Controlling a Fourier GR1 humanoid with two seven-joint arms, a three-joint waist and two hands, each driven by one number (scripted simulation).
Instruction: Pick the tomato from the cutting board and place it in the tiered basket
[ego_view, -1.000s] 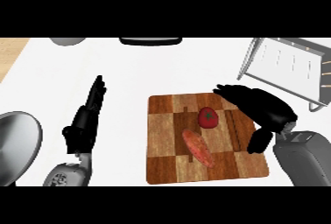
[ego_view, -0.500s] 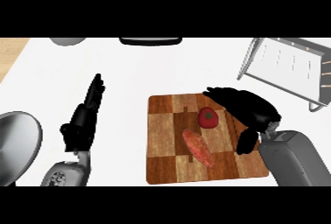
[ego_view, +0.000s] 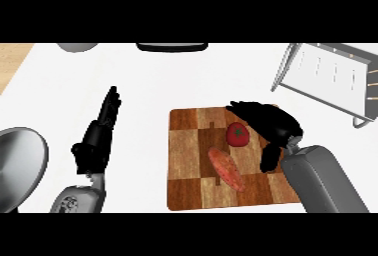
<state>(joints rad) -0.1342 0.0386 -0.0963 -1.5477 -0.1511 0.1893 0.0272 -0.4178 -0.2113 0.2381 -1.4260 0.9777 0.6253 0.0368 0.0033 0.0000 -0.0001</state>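
Note:
A red tomato (ego_view: 238, 133) with a green stem sits on the wooden cutting board (ego_view: 189, 175), near its upper right part. My right hand (ego_view: 269, 124) hovers just right of and above the tomato, fingers curved over it and thumb hanging below, not closed on it. The tiered basket (ego_view: 328, 77), a wire frame with white shelves, stands at the upper right. My left hand (ego_view: 98, 135) rests open on the counter to the left of the board, fingers straight and pointing away.
An orange-pink sweet potato (ego_view: 225, 169) lies on the board just below the tomato. A grey round lid or pan (ego_view: 18, 167) sits at the left edge. A grey bowl (ego_view: 77, 47) and a dark object (ego_view: 171, 47) stand at the far edge.
My right hand has moved left over the board, closer to the tomato, with its fingers now arched over it. The left hand and the tomato have stayed put.

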